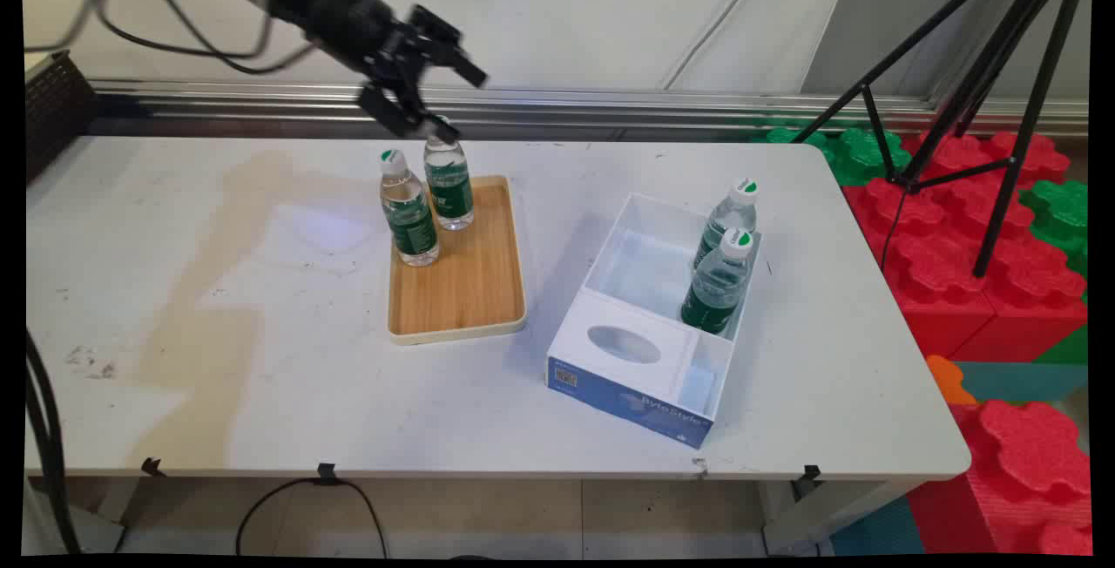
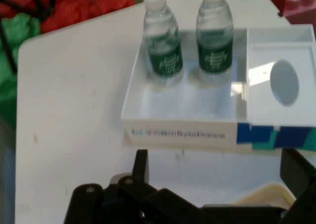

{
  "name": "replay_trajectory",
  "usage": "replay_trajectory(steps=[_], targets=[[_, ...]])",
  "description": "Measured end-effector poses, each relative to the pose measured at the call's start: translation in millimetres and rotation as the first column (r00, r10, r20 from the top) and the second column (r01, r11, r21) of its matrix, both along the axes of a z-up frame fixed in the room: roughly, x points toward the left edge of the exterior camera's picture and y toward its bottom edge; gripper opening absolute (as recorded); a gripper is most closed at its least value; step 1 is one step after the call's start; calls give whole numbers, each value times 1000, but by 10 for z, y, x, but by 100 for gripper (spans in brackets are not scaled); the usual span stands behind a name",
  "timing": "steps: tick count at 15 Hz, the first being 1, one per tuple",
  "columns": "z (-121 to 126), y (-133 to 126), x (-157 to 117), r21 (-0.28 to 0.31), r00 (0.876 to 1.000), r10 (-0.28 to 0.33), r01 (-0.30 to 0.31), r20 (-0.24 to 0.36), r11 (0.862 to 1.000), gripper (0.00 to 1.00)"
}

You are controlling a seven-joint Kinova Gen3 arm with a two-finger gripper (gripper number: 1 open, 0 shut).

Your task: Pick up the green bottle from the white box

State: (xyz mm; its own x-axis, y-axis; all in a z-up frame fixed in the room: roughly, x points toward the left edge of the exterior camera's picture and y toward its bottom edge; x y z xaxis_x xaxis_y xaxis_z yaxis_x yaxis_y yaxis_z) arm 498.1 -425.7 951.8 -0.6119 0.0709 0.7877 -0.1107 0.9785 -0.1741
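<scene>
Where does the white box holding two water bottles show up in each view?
Main view: the white box lies right of centre on the table, right of the wooden tray.
Hand view: it fills the upper right, beyond the hand.
Shared landmark: its oval hole.

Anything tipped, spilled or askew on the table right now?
Nothing stands out. Both water bottles on the wooden tray stand upright, as do the two in the white box. The open pincer hangs above the rear tray bottle.
</scene>
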Motion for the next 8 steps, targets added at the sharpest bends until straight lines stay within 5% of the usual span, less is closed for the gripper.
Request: replay_trajectory(steps=[8], targets=[[-529, -563, -829, -33, 985, -169, 168, -45, 985, 100]])
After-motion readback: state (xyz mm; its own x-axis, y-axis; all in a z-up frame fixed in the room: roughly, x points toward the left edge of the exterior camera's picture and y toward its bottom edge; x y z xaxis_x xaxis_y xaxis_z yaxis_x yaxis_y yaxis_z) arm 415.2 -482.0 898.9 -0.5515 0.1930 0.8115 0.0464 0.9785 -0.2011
